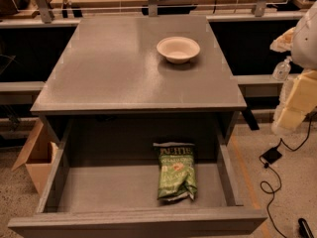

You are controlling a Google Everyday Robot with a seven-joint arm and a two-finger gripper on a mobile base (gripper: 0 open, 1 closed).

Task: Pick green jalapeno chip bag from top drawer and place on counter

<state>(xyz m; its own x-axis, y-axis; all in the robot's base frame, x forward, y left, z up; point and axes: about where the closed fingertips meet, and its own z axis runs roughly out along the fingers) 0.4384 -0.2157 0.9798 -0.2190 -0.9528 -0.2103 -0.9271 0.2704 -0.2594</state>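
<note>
The green jalapeno chip bag lies flat on the floor of the open top drawer, right of the middle, with its dark lettered band towards the back. The counter is the grey top right above the drawer. Pale segments of my arm show at the right edge, beside the counter and well away from the bag. My gripper itself is in view there.
A white bowl stands on the counter at the back right. A brown cardboard box sits on the floor left of the drawer. A black adapter and cable lie on the floor to the right. A clear bottle stands on a bench at the right.
</note>
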